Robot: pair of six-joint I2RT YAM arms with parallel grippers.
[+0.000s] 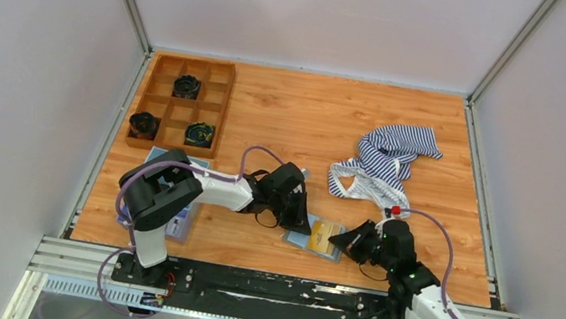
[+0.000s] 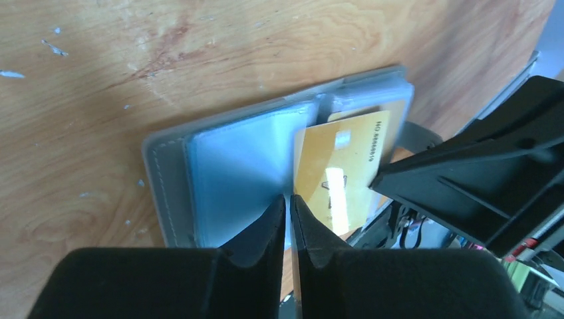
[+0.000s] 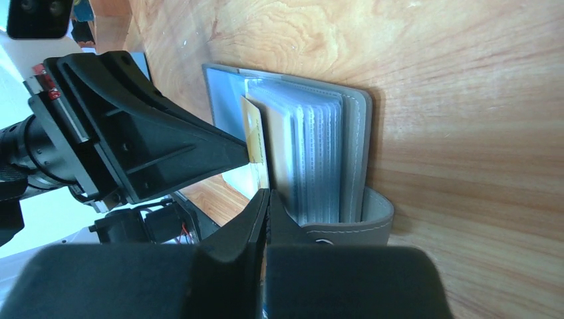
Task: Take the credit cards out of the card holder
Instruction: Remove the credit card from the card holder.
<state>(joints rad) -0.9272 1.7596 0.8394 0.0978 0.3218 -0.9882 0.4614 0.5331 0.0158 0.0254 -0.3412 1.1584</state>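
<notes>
Extraction step in hand, judging by the layout. Card holder (image 2: 226,179) lies open and flat on the wooden table (image 2: 100,100), between the two arms and near their bases. One yellow credit card (image 2: 339,173) stands tilted up off the lining, over the half that carries the sleeves. Left gripper (image 2: 288,209): fingers drawn almost together with only a thin slit, and the card's near corner runs into that slit. This reads as a pinch on the card's edge, though the contact is small in view. Right gripper (image 3: 267,196): fingers shut on the card's edge, holding it up off the holder. Next move, as I judge it: close the left gripper fully on the card and let go of it with the right. A shallow pinch could slip. Further cards in the sleeves: cannot tell.
</notes>
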